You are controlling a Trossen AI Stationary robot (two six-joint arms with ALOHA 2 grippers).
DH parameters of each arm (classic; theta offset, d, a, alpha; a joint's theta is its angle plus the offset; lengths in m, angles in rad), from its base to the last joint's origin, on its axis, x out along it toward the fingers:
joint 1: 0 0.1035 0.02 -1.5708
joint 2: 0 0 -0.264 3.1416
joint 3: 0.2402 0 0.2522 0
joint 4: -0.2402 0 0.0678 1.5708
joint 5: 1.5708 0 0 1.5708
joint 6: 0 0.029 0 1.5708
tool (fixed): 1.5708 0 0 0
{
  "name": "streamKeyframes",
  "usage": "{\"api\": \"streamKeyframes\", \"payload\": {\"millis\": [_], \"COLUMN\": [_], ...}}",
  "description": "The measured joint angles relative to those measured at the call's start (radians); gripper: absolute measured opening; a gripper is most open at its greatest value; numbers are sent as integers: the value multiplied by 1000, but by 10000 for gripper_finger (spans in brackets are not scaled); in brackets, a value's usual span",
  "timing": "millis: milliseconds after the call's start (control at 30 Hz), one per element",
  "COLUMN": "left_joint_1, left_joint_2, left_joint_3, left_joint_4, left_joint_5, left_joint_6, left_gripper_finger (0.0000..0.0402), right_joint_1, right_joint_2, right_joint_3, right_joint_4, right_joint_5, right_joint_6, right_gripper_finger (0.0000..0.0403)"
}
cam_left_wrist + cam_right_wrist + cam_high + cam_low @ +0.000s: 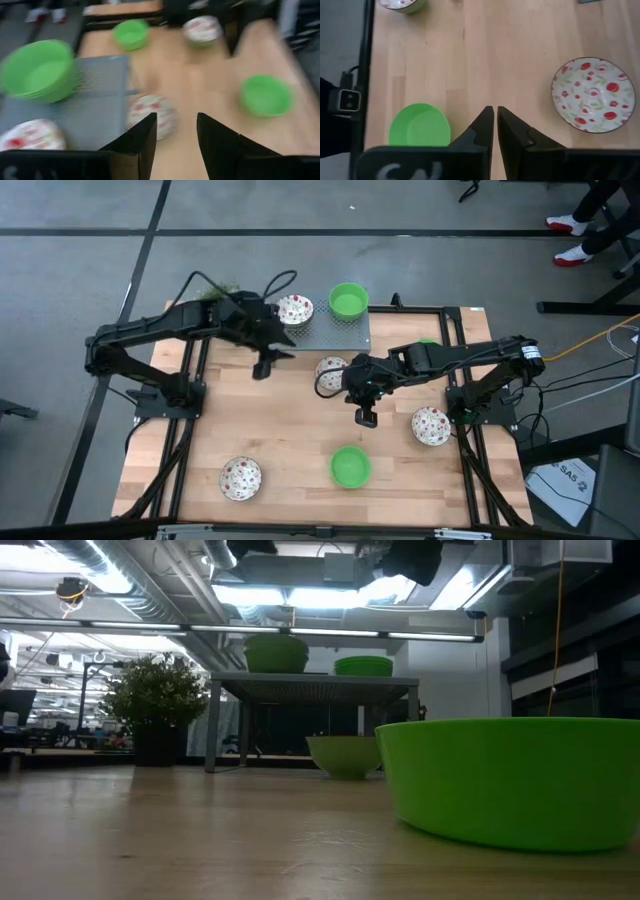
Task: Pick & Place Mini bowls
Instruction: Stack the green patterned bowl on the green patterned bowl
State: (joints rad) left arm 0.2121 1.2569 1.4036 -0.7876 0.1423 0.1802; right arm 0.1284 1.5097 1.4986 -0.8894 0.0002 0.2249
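If you swing that left gripper (263,367) back toward the grey perforated stand (352,330), watch the patterned bowl (331,370) sitting on the table just beside the stand's edge; in your left wrist view it's right ahead of the fingers, and a low sweep could clip it or knock it under the stand. Its fingers stand clearly apart with nothing between them, so no bowl is riding there. On the stand you've got a stack of green bowls (348,301) at one side and a patterned bowl (295,309) at the other, though I can't tell from above how many are nested in each. Your right gripper (366,418) hangs over the middle of the table, fingers pinched nearly together and empty, with a loose green bowl (351,466) near it and a patterned one (431,425) off by the right arm's base. Another patterned bowl (240,478) sits alone at the near left corner, well apart from everything. My guess is the other risk is dropping a bowl off-centre onto a stack so it tips instead of nesting. None of the loose bowls has anything in it.
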Motion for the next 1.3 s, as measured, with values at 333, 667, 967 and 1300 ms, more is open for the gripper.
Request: {"api": "streamKeyframes", "payload": {"millis": [333,667,967,1300], "left_joint_1": [-160,-409,-655,-900], "left_joint_2": [-15,-8,27,208], "left_joint_3": [0,0,0,0], "left_joint_4": [-146,-261,-272,-271], "left_joint_5": [76,-35,-162,-114], "left_joint_6": [-190,-524,-997,-1221], "left_gripper_finger": [124,115,111,101], "right_joint_1": [0,6,84,231], "right_joint_2": [0,0,0,0], "right_joint_3": [0,0,0,0], "right_joint_4": [21,25,-32,-44], "right_joint_5": [-1,-48,-105,-54], "right_joint_6": [20,67,100,158], "right_gripper_finger": [26,44,156,194]}}
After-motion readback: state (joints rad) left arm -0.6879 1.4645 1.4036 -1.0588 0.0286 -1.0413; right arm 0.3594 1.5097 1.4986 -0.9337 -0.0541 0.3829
